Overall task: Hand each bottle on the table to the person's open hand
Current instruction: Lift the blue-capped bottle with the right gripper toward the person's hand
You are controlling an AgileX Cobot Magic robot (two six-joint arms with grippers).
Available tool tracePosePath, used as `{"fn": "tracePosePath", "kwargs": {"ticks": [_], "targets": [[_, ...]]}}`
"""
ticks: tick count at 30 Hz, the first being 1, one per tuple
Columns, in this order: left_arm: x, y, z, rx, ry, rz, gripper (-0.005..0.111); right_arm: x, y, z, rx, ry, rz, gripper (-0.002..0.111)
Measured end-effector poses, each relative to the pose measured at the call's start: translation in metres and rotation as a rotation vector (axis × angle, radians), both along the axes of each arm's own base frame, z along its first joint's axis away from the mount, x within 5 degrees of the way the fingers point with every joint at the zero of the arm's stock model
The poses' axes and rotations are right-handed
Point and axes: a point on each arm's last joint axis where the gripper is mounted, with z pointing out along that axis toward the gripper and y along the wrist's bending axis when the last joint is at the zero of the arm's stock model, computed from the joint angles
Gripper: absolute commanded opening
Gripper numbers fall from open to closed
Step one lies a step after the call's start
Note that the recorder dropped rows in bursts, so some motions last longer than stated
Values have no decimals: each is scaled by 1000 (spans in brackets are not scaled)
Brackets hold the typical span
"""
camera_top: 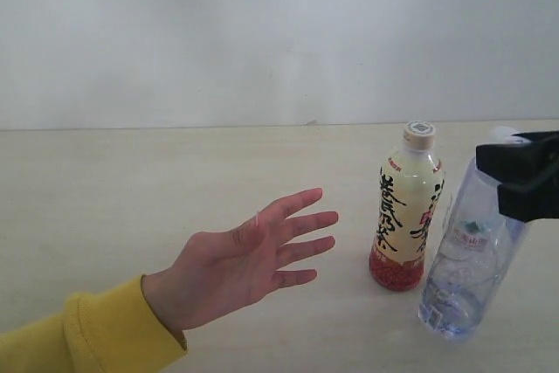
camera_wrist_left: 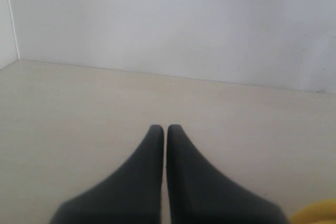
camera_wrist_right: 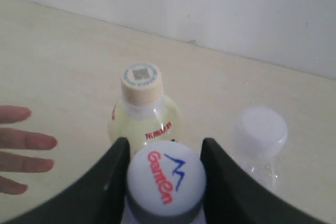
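The person's open hand (camera_top: 249,264), fingers spread and with a yellow cuff, hovers over the table (camera_top: 131,189) left of the bottles. The cream-labelled bottle (camera_top: 406,207) stands upright, its beige cap (camera_wrist_right: 140,81) showing in the right wrist view. Beside it on the right is a clear bottle (camera_top: 465,264), tilted, and my right gripper (camera_top: 511,176) is shut on its neck. Its white printed cap (camera_wrist_right: 165,179) sits between my fingers (camera_wrist_right: 116,166). A second clear bottle (camera_wrist_right: 261,132) stands close by. My left gripper (camera_wrist_left: 166,128) is shut on nothing, well above bare tabletop.
A plain white wall (camera_top: 279,32) closes off the far edge of the table. The yellow sleeve (camera_top: 87,338) lies across the front left corner, and a bit of it shows in the left wrist view (camera_wrist_left: 317,213). The fingertips of the hand (camera_wrist_right: 21,142) appear left of the cream bottle.
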Motion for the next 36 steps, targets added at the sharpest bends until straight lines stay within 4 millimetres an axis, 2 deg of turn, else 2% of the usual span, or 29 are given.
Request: {"fn": "tracePosePath", "kwargs": {"ticks": [5,10,17,19,23,25,29,33,36], "targets": [[0,0,0,0,0,0,4,-20,1,22,105,-65,-1,0],[0,0,0,0,0,0,4,-35,11,24,149,-13,126,0],[0,0,0,0,0,0,4,-39,19,27,203,-8,223,0],[0,0,0,0,0,0,4,-39,24,29,251,-26,267,0],[0,0,0,0,0,0,4,-34,39,26,227,-32,349,0],[0,0,0,0,0,0,4,-29,51,24,186,-25,387,0],[0,0,0,0,0,0,4,-5,98,35,47,-46,436,0],[0,0,0,0,0,0,4,20,141,44,25,-46,504,0],[0,0,0,0,0,0,4,33,161,43,12,-47,542,0]]}}
